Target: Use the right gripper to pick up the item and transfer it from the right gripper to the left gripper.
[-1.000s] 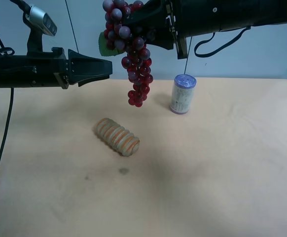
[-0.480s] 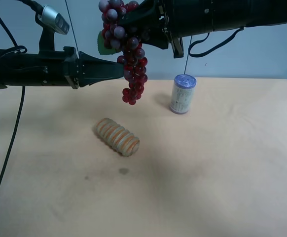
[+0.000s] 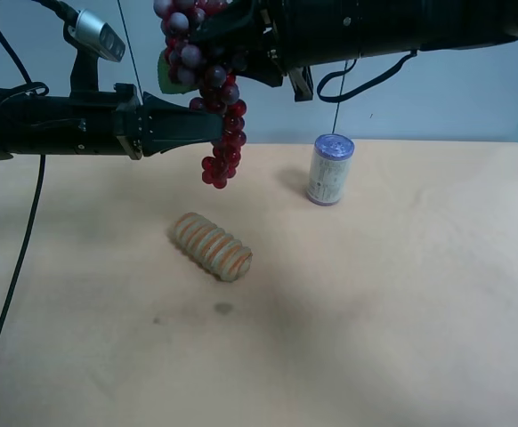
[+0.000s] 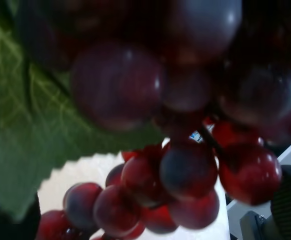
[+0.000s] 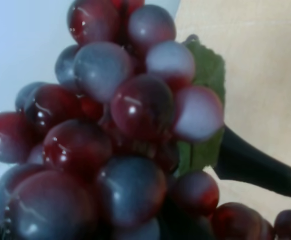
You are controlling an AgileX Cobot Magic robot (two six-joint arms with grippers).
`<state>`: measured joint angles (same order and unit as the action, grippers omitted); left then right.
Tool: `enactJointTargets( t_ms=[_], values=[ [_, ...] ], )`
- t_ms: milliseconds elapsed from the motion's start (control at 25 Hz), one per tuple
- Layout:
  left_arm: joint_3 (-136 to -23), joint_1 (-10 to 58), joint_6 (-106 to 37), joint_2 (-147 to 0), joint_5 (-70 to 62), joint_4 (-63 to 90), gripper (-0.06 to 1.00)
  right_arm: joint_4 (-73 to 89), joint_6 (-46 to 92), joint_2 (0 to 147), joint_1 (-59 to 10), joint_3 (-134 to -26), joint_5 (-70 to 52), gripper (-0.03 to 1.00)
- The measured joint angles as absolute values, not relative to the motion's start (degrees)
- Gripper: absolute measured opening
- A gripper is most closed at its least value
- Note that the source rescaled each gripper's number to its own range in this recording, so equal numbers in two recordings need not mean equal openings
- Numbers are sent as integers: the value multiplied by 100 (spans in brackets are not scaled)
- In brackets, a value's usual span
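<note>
The item, a bunch of dark red and purple grapes (image 3: 214,107) with a green leaf (image 3: 163,73), hangs high above the table. The right gripper (image 3: 213,31), on the arm at the exterior high view's right, is shut on its upper end. In the right wrist view the grapes (image 5: 110,135) fill the frame, with one black finger (image 5: 255,167) beside the leaf. The left gripper (image 3: 207,126), on the arm carrying the silver-grey camera module, stands open, its fingertips at the middle of the hanging bunch. The left wrist view is filled by grapes (image 4: 185,170) and leaf (image 4: 45,140) at very close range.
A tan ridged, orange-striped cylinder (image 3: 212,246) lies on the beige table (image 3: 401,311) below the bunch. A white can with a blue lid (image 3: 330,169) stands near the far edge. A black cable (image 3: 10,258) hangs down at the left.
The right arm has carried the grapes toward the exterior high view's left. The left arm advanced to the right, so its fingertips now meet the bunch.
</note>
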<state>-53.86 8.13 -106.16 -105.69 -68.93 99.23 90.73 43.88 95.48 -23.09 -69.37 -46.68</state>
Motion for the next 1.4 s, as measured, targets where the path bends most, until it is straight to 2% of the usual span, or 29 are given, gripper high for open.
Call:
enactJointTargets(
  t_ms=[320, 1400],
  values=[
    [-5386, 813, -10616, -10569, -6893, 9923, 98, 9109, 4590, 9548, -2707, -6937, -4117, 0],
    [-5386, 813, -10352, -10569, -6893, 9923, 98, 9346, 4942, 9548, -2714, -6937, -3669, 0]
  ],
)
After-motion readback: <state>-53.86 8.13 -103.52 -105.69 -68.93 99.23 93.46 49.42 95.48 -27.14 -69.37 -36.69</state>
